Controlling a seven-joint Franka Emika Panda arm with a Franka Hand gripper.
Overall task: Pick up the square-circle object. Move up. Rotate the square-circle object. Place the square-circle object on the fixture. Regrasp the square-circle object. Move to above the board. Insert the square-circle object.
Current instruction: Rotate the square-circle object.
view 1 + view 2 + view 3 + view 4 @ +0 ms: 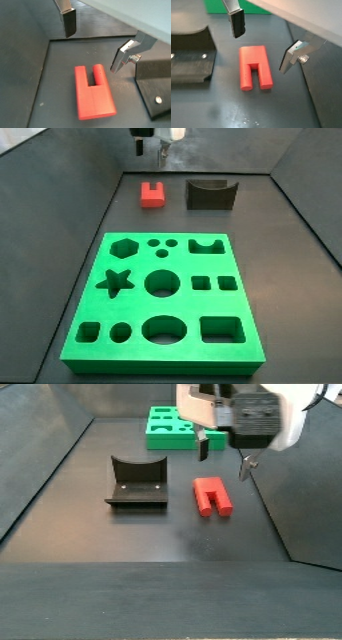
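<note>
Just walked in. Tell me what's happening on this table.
A Franka arm's gripper hangs open above the red square-circle object, which lies flat on the dark floor, not yet grasped. The fixture sits beside it, nothing on it. The green board lies further off, none of its holes filled by the red piece.

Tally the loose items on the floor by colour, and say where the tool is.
Red: 1, the square-circle object, lying flat.
Green: 1, the board.
Dark grey-black: 1, the fixture.
Total: 3.
The tool hangs open above the square-circle object, fingers apart, holding nothing.
</note>
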